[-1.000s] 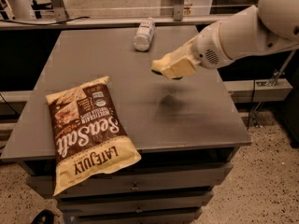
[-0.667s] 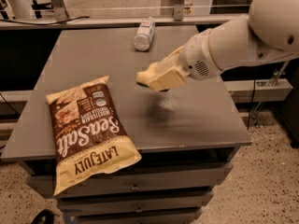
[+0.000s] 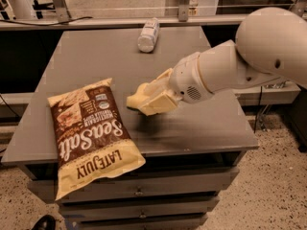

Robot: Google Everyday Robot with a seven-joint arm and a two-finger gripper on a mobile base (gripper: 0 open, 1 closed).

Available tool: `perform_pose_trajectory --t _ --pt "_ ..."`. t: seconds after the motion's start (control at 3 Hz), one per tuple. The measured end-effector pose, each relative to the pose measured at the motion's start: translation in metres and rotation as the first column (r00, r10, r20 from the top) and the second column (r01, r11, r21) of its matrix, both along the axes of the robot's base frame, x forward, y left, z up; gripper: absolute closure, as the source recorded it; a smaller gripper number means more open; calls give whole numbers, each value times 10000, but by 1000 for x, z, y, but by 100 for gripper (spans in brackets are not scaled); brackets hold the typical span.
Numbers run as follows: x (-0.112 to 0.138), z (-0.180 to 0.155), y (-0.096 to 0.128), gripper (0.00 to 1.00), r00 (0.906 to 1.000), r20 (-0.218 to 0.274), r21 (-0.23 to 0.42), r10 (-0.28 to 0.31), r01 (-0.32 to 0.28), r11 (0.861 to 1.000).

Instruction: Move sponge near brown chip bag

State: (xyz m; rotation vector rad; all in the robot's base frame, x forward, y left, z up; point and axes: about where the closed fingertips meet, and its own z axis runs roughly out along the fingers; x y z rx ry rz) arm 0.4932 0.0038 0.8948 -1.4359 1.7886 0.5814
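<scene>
The brown chip bag (image 3: 91, 135) lies flat on the front left of the grey table (image 3: 201, 128), its "Sea Salt" script facing up. My gripper (image 3: 146, 101) hangs low over the table's middle, just right of the bag's upper right corner. It is starting to open around the pale yellow sponge (image 3: 135, 99), whose end sticks out to the left of the fingers. The sponge is a little above the tabletop, with its shadow under it. The white arm reaches in from the right.
A small white bottle (image 3: 148, 34) lies on its side at the table's back edge. The table has drawers below its front edge. A rail and chair legs stand behind the table.
My gripper has carried the sponge leftward and lower, from the table's right middle toward the bag. The bag and the bottle have not moved.
</scene>
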Motion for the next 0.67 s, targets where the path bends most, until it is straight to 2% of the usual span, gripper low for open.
perform_pose_trajectory --t 0.67 --pt "-9 -16 14 36 9966 94 121 815 -816 9966"
